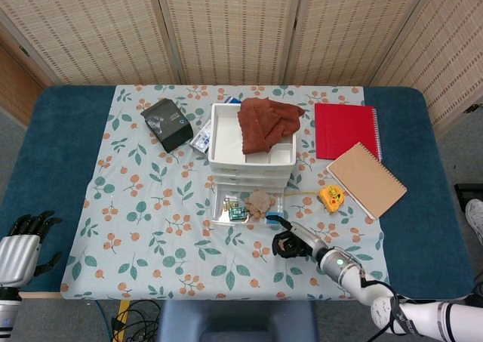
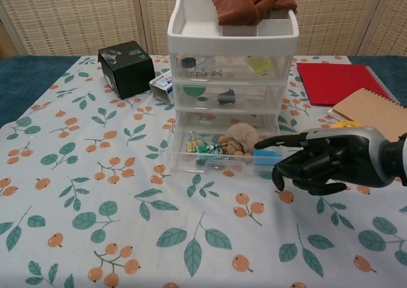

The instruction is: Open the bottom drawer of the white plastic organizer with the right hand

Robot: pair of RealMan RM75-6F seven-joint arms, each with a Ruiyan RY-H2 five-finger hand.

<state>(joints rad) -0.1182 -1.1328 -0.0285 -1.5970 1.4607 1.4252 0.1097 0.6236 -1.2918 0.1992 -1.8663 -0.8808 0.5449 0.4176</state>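
Robot hand above floral tablecloth

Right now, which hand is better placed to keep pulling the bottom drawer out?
The right hand: it sits just off the bottom drawer, one finger reaching to its front right corner. The left hand hangs off the table's far left edge.

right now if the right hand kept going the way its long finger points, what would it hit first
Probably the front right corner of the pulled-out bottom drawer. The right hand has one finger stretched toward it, the tip at or near the drawer; depth is unclear.
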